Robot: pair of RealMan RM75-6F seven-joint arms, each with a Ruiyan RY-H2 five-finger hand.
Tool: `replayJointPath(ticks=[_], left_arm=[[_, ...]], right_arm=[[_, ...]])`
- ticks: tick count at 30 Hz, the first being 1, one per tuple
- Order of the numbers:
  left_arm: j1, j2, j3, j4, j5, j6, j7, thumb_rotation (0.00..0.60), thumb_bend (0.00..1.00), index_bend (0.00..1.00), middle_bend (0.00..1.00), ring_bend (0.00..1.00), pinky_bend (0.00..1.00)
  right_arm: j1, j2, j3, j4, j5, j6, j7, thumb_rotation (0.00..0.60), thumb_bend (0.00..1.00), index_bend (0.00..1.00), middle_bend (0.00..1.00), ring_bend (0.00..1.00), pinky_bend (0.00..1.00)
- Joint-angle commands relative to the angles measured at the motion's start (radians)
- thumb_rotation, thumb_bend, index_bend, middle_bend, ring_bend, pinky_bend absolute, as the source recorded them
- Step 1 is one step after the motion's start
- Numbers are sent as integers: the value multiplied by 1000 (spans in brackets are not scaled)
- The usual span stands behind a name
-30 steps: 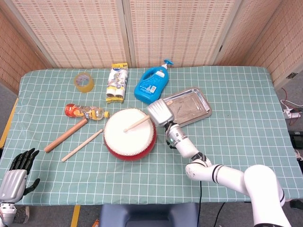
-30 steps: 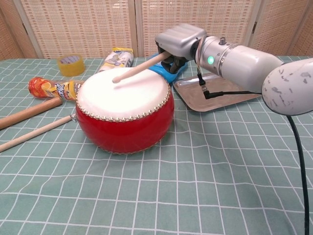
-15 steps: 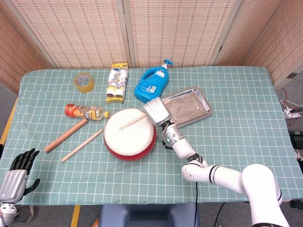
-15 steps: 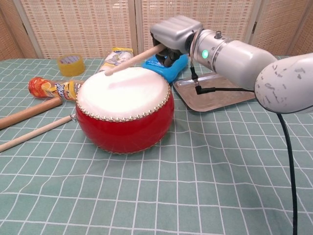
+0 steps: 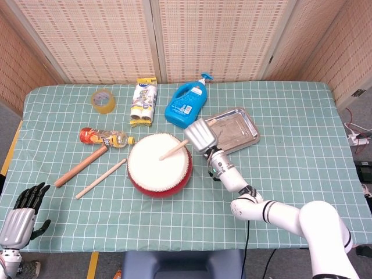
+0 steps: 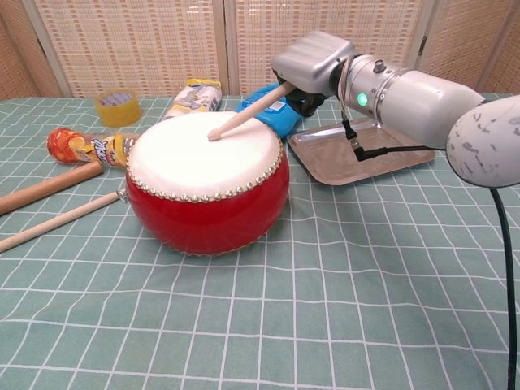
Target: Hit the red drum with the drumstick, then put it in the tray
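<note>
Red is the one drum (image 5: 159, 165) near the middle of the bench (image 5: 290, 168), with a white skin on top. One drumstick (image 5: 174, 150) is held by the right hand (image 5: 201, 135); its tip lies on the skin, a little right of the centre, and the shaft slopes up toward the hand. The hand's fingers are closed around the stick, but in both views the grey back of the hand hides most of them. One steel tray (image 5: 232, 131) sits just behind and to the right of the drum; the hand covers its near left corner. Two more wooden sticks lie left of the drum: a thick one (image 5: 81, 166) and a thin one (image 5: 100, 179). There is also one blue bottle (image 5: 186, 104), one tape roll (image 5: 103, 100), one yellow-white pack (image 5: 144, 102) and one orange drink bottle.

The left hand (image 5: 22, 210) shows only at the lower left corner of the head view, above the bench, its dark fingers spread and holding nothing; the chest view does not show it. A green cloth with a white grid covers the bench. Behind it stand woven folding screens (image 5: 215, 35).
</note>
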Motion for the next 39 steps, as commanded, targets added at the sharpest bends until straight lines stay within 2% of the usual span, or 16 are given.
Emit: replayJointPath(ticks=[1,4,7,11,16,19,22,26,29,32,35,39], left_arm=[[1,0,-1,1,-1,2,-2,600,252,25,0,0,0],[2,0,-1,2,0,5,-5,600,252,25,0,0,0],[1,-2,1,4,2,4,-6,600,252,24,0,0,0],[0,-3,0,4,2,2,-5,600,252,25,0,0,0],[-2,-4,0,5,1,0,-3,600,252,25,0,0,0],[-2,-4,0,4,-1,-3,-1,600,252,25,0,0,0],[-3,-2,2,3,-2,-7,1,600,252,25,0,0,0],[-3,-3,1,3,-3,-6,1,600,253,24,0,0,0],[-3,-4,1,4,-2,-5,-1,600,254,24,0,0,0],[-4,-5,1,6,-3,-6,-2,600,252,24,0,0,0],[-5,-7,2,7,-2,-9,-2,600,252,24,0,0,0],[-6,-8,2,9,-4,-12,-1,600,251,25,0,0,0]], right_arm=[[-5,3,40,-33,-12,40,83,600,846,1000,1000,1000,1000],[-17,12,88,-75,-27,80,197,600,845,1000,1000,1000,1000],[-25,25,108,-101,-25,84,256,600,845,1000,1000,1000,1000],[-28,28,77,-86,-25,57,234,600,845,1000,1000,1000,1000],[-24,14,15,-42,-1,-4,143,600,845,1000,1000,1000,1000],[-20,11,6,-33,16,-16,105,600,845,1000,1000,1000,1000],[-19,15,31,-49,13,10,125,600,846,1000,1000,1000,1000],[-25,24,89,-89,-34,79,256,600,845,1000,1000,1000,1000],[-26,31,100,-92,-55,95,295,600,846,1000,1000,1000,1000],[-27,32,78,-83,-49,67,274,600,846,1000,1000,1000,1000],[-25,29,29,-62,-32,10,210,600,846,1000,1000,1000,1000],[-19,27,-4,-45,9,-44,133,600,846,1000,1000,1000,1000]])
